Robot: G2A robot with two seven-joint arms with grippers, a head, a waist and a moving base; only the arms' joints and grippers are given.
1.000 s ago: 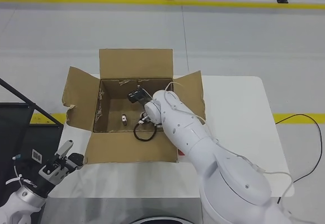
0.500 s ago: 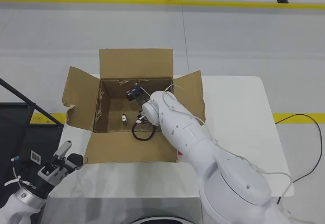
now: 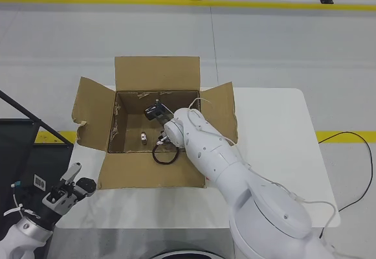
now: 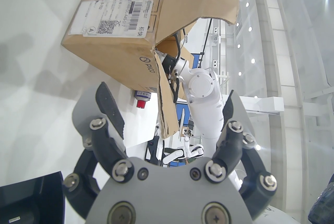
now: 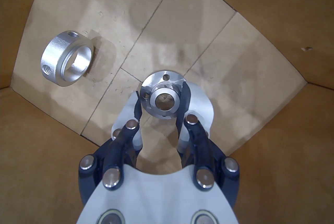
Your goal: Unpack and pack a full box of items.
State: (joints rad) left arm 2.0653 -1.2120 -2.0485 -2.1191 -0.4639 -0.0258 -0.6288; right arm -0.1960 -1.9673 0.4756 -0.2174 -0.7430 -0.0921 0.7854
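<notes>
Flange (image 5: 161, 100) between the right jaws, which are closing on its sides but not yet gripping it, bore facing the wrist camera, down inside the box (image 3: 155, 71). Ring (image 5: 66, 58) lies on the cardboard floor off to one side, apart from the flange, with threaded holes showing in its wall. Box sits open on the table (image 3: 272, 129), all four flaps splayed out, the right arm down in it from the near-right corner. Left jaws hang wide open with nothing between them, by the table's near-left corner, pointed at the box's labelled side (image 4: 112, 53).
</notes>
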